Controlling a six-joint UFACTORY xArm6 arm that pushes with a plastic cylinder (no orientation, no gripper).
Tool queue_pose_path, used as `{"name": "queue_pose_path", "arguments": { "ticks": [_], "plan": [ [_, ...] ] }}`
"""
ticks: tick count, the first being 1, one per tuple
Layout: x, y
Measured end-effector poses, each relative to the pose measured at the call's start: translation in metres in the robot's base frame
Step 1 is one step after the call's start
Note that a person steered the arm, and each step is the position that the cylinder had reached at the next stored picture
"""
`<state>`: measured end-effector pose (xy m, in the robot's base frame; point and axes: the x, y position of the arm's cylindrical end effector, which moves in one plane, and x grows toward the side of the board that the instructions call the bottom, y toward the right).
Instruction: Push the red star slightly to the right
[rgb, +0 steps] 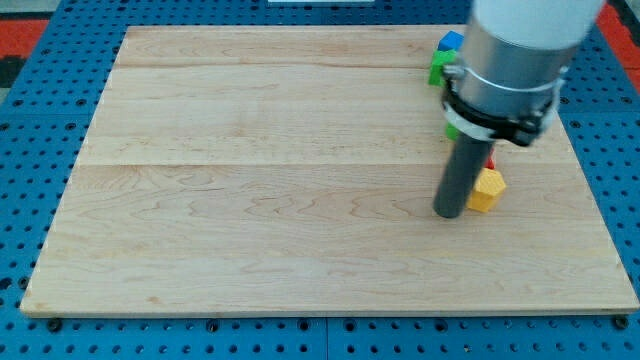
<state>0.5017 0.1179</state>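
My tip (449, 213) rests on the wooden board (250, 200) at the view's right. It sits just left of a yellow block (487, 190), touching or nearly touching it. A sliver of red (490, 162), likely the red star, shows just above the yellow block, mostly hidden behind my rod. A blue block (451, 41) and a green block (438, 66) lie near the board's top right, partly hidden by the arm. Another bit of green (451, 130) shows beside the rod.
The board lies on a blue pegboard table (30, 150). The arm's grey body (510, 60) covers the top right of the board.
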Motion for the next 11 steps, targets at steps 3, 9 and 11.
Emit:
{"name": "queue_pose_path", "arguments": {
  "ticks": [3, 9, 11],
  "plan": [
    [-0.052, -0.012],
    [-0.128, -0.014],
    [-0.131, 0.002]
  ]
}}
